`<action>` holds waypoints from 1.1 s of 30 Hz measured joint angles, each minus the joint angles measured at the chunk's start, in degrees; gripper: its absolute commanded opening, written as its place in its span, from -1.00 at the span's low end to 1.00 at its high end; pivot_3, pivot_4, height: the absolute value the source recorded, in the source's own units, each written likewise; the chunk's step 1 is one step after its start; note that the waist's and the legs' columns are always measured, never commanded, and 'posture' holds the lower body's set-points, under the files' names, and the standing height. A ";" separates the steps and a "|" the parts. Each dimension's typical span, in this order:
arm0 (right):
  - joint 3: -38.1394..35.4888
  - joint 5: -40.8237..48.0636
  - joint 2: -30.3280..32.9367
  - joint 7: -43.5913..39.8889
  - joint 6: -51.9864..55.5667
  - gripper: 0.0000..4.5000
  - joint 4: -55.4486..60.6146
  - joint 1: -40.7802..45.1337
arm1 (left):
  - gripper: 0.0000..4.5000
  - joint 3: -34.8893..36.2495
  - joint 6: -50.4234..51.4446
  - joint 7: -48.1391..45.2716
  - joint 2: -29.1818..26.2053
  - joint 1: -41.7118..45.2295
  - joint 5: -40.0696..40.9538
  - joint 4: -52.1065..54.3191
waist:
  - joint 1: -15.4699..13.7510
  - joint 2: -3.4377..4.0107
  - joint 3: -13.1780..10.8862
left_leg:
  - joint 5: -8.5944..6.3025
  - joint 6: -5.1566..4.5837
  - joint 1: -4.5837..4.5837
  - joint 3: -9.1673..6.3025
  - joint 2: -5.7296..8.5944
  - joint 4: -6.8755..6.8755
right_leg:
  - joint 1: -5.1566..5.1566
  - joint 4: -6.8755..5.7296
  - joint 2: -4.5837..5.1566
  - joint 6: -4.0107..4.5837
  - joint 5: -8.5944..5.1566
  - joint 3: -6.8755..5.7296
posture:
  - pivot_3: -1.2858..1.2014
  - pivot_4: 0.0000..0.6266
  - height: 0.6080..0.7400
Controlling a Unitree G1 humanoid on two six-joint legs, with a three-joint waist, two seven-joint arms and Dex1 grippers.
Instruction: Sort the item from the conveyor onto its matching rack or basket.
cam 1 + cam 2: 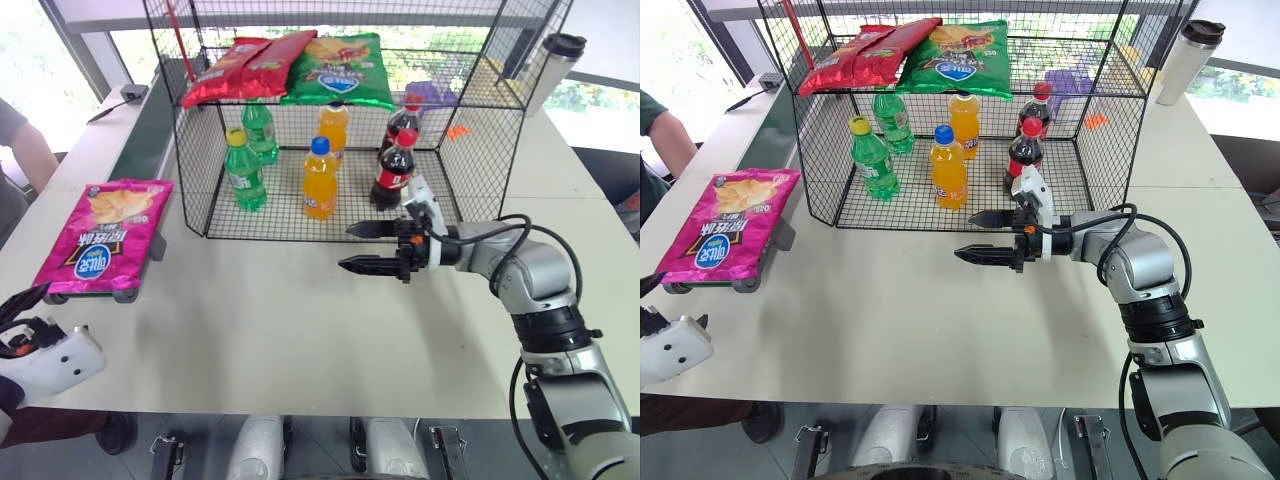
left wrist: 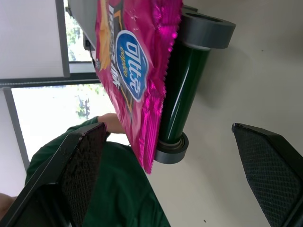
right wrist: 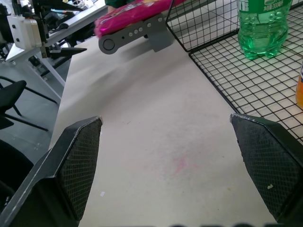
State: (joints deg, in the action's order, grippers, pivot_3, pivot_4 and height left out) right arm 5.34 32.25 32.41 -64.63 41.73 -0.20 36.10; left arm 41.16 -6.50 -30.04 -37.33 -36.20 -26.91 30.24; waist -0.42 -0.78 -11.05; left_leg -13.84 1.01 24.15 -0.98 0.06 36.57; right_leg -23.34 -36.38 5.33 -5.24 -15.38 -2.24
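Nothing sorted yet: pink crisp bag lying flat on the near end of the conveyor, along the tabletop's left edge, untouched. Pickup and transfer to the wire cage at the far middle of the tabletop both left to do, likely onto its upper shelf beside the red and green bags. Left gripper low at the near-left corner, just short of the bag, jaws wide open, empty. Right gripper hanging mid-tabletop before the cage's front, pointing left, jaws open, empty.
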 measured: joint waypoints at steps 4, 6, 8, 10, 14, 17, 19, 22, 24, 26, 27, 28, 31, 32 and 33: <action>-0.07 0.00 0.01 0.34 -0.44 1.00 0.03 -0.05 | 0.98 -0.99 0.18 -0.44 -0.57 0.58 -0.05 -0.83 | 0.04 0.00 0.00 | 0.00 0.00 0.00 0.00 -0.02 0.25 | 0.06 -0.12 -0.01 0.00 0.00 0.00 | 0.03 -0.52 1.00; -0.11 -0.01 0.00 0.71 -0.67 1.00 0.09 -0.15 | 0.98 -1.70 0.30 -0.88 -0.94 0.97 -0.06 -1.19 | 0.03 0.00 0.00 | -0.01 -0.01 0.00 -0.01 -0.02 0.34 | 0.07 -0.19 -0.01 0.00 0.00 0.00 | 0.03 -0.52 1.00; -0.16 -0.01 0.02 1.15 -0.89 1.00 0.27 -0.37 | 0.98 -2.48 0.59 -1.06 -1.67 1.80 -0.08 -2.35 | 0.01 0.00 0.00 | -0.01 -0.01 0.00 -0.02 -0.03 0.44 | 0.06 -0.31 0.00 0.01 -0.01 0.00 | 0.03 -0.52 1.00; -0.30 -0.01 0.04 1.52 -0.93 1.00 0.60 -0.71 | 0.98 -3.36 0.83 -1.08 -2.82 3.42 -0.11 -3.83 | -0.08 0.00 0.00 | -0.01 -0.01 -0.01 -0.03 -0.02 0.53 | 0.03 -0.50 0.01 0.02 -0.01 0.01 | 0.03 -0.52 1.00; -0.46 -0.01 0.11 2.38 -0.95 1.00 1.73 -1.95 | 0.98 -4.33 1.20 -0.65 -5.12 7.54 -0.14 -6.92 | -0.12 0.00 0.00 | 0.00 0.00 -0.03 -0.04 -0.03 0.58 | -0.01 -0.65 0.00 0.01 -0.01 0.02 | 0.03 -0.52 1.00; -0.69 0.01 0.13 2.76 -0.95 1.00 2.55 -2.55 | 0.98 -4.33 1.20 0.20 -5.44 8.74 -0.18 -7.41 | -0.02 0.00 0.00 | 0.00 0.00 -0.05 -0.02 -0.03 0.58 | -0.01 -0.67 0.01 0.00 0.00 0.05 | 0.03 -0.52 1.00; -1.10 0.01 0.20 3.00 -0.94 1.00 2.84 -2.88 | 0.98 -4.33 1.09 0.67 -5.40 8.68 -0.68 -7.38 | 0.19 0.00 0.00 | 0.00 -0.01 -0.05 -0.01 -0.03 0.56 | -0.01 -0.68 0.01 -0.02 0.01 0.07 | 0.03 -0.52 1.00; -1.37 0.00 0.26 3.36 -0.94 1.00 2.86 -3.53 | 0.98 -4.19 1.11 1.77 -4.61 8.33 -1.49 -6.43 | 0.24 0.00 0.00 | 0.00 -0.01 -0.06 -0.01 -0.03 0.56 | -0.02 -0.70 0.00 -0.02 0.01 0.06 | 0.03 -0.52 1.00; -1.36 -0.02 0.25 3.52 -0.95 1.00 2.86 -3.77 | 0.98 -4.20 1.07 2.02 -4.61 8.27 -1.90 -6.32 | 0.21 0.00 0.00 | 0.00 0.00 -0.08 -0.01 -0.04 0.56 | -0.02 -0.73 0.00 -0.01 0.01 0.07 | 0.03 -0.52 1.00; -1.36 -0.02 0.22 3.58 -0.97 1.00 2.86 -3.77 | 0.98 -4.36 0.99 2.19 -4.87 8.61 -2.37 -6.68 | 0.20 0.00 0.00 | 0.00 -0.01 -0.10 -0.01 -0.04 0.57 | 0.00 -0.75 0.00 -0.01 0.01 0.07 | 0.03 -0.52 1.00; -1.36 -0.02 0.17 3.64 -0.97 1.00 2.86 -3.76 | 0.98 -4.45 0.94 2.40 -5.08 9.11 -2.47 -7.06 | 0.14 0.00 0.00 | 0.00 0.00 -0.10 -0.01 -0.04 0.57 | 0.00 -0.75 0.00 -0.01 0.01 0.07 | 0.03 -0.52 1.00; -1.35 -0.02 0.15 3.69 -0.98 1.00 2.86 -3.75 | 0.98 -4.58 0.90 2.58 -5.40 9.71 -2.50 -7.62 | 0.05 0.00 0.00 | 0.00 -0.01 -0.11 -0.02 -0.04 0.57 | 0.00 -0.75 0.00 -0.01 0.00 0.06 | 0.03 -0.52 1.00; -1.35 -0.04 0.15 3.98 -1.00 1.00 2.86 -3.75 | 0.98 -5.53 0.93 2.89 -6.27 11.26 -2.64 -9.04 | -0.03 0.00 0.00 | 0.00 -0.01 -0.11 0.00 -0.03 0.58 | 0.01 -0.74 0.01 -0.01 0.01 0.08 | 0.03 -0.52 1.00; -1.35 -0.03 0.15 4.01 -1.00 1.00 2.86 -3.76 | 0.98 -6.12 0.94 2.87 -6.47 11.63 -2.78 -9.47 | -0.04 0.00 0.00 | 0.00 -0.01 -0.10 0.00 -0.02 0.57 | 0.01 -0.74 0.01 -0.01 0.01 0.08 | 0.03 -0.52 1.00; -1.35 -0.04 0.18 4.08 -1.00 1.00 2.87 -3.77 | 0.98 -6.71 0.90 3.00 -6.47 11.87 -2.87 -10.05 | -0.07 0.00 0.00 | 0.00 0.00 -0.10 0.00 -0.03 0.57 | 0.00 -0.75 0.01 -0.02 0.01 0.08 | 0.03 -0.52 1.00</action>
State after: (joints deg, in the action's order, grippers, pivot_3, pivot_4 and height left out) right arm 3.99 32.21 32.58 -60.55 40.73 2.67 32.33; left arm 34.45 -5.60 -27.03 -43.80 -24.32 -29.78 20.19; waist -0.48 -0.78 -11.05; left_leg -13.85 1.01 24.04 -0.99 0.04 37.15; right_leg -23.34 -37.13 5.34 -5.26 -15.38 -2.16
